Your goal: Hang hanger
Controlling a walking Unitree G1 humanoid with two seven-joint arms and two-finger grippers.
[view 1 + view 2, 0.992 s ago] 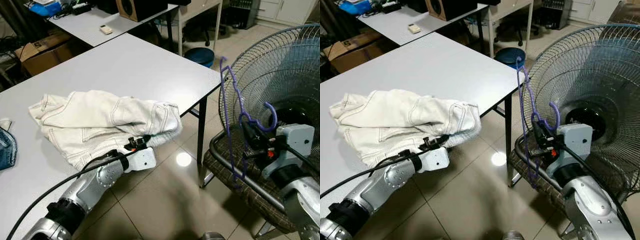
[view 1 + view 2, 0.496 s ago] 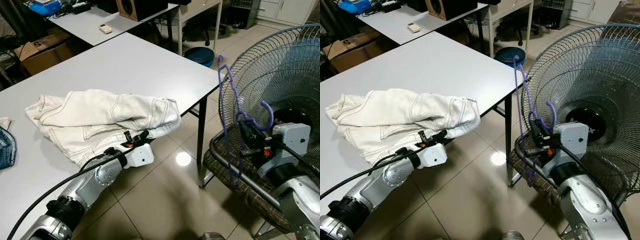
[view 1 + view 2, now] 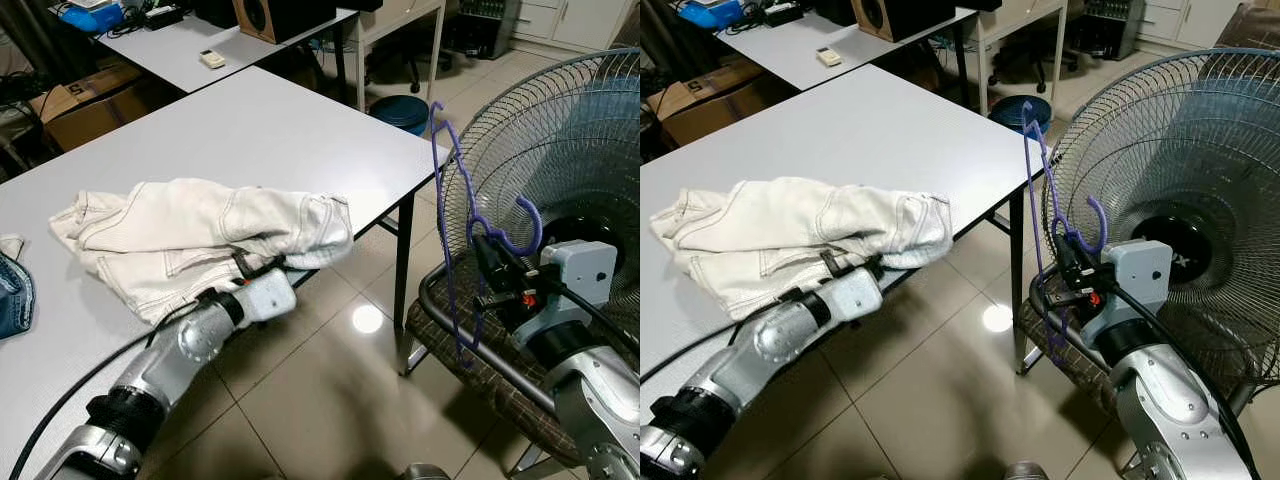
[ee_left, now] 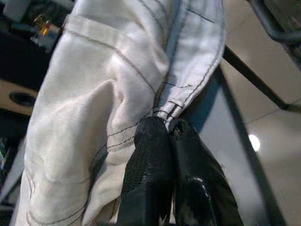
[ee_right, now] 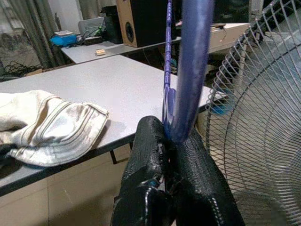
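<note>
Beside the right edge of the counter point(image 3: 250, 120), the right tool point(image 3: 487, 262) is pinching the purple hanger point(image 3: 447, 190) between its closed black fingers point(image 5: 188, 155), gripping it low on the wire just under the hook. That hanger is standing roughly upright in the air, its hook curling toward the wire guard of the big standing fan point(image 3: 560, 170) just behind it, while its long side is rising up near the counter's corner and its lower end is hanging down in front of the dark chair point(image 3: 470, 350) with the metal-tube frame. Over at the counter's front edge, the left tool point(image 4: 167, 129) is closing its fingers together on the hem of the white jeans point(image 3: 200, 235), clamping a seam where the cloth is lying just inside the edge. Those jeans are lying crumpled across the near part of the grey counter, with a bit of blue denim point(image 3: 12, 295) showing at the far left edge of the same surface. Farther back, a second counter point(image 3: 190, 45) is carrying a small remote point(image 3: 211, 59), a wooden speaker point(image 3: 270, 15) and some blue items, and a cardboard box point(image 3: 80, 100) is sitting on the floor between the two. A round blue bin point(image 3: 400, 110) is standing on the glossy tiled floor point(image 3: 330, 400) beyond the counter's corner.
</note>
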